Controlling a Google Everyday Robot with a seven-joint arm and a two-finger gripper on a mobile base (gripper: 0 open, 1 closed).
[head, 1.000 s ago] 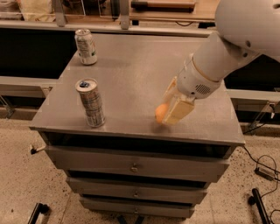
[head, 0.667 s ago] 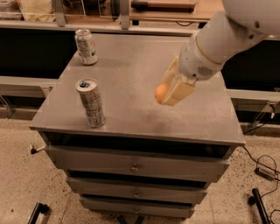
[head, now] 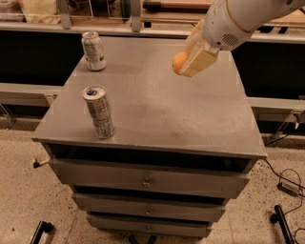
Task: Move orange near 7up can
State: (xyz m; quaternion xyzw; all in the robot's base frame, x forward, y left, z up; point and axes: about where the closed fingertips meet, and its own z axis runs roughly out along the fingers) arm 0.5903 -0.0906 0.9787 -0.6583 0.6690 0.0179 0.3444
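Note:
The orange is held in my gripper, lifted well above the grey cabinet top, over its back right part. The gripper is shut on the orange, with pale fingers beside it. The 7up can, short and silver-white with faint green marks, stands upright at the back left corner of the top, far to the left of the gripper.
A taller slim silver can with a blue-marked top stands near the front left edge. The cabinet has drawers below. A shelf runs behind the cabinet. Cables lie on the floor at right.
My gripper has lifted the orange off the cabinet top and carried it up and toward the back.

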